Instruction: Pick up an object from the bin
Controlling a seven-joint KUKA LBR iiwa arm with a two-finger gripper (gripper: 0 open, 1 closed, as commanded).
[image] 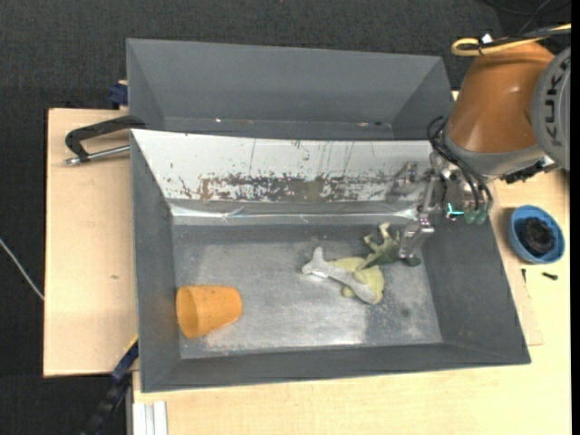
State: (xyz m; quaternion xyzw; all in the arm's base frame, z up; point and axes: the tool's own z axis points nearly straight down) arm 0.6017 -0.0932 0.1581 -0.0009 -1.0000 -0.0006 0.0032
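Orange cup [209, 310] sits apart; in the approach, our gripper [410, 254] hangs beside the pale toy [349, 275] (grip: we cannot tell); next, centre and close.

Plenty of open floor across the middle and back-left of the bin [471, 288]. An orange cup [208, 310] lies on its side front-left, well apart from the pale toy cluster [353, 277] right of centre. The gripper [410, 247] hangs just beside that cluster, and the gap to the right wall looks tight, though it's hard to judge.
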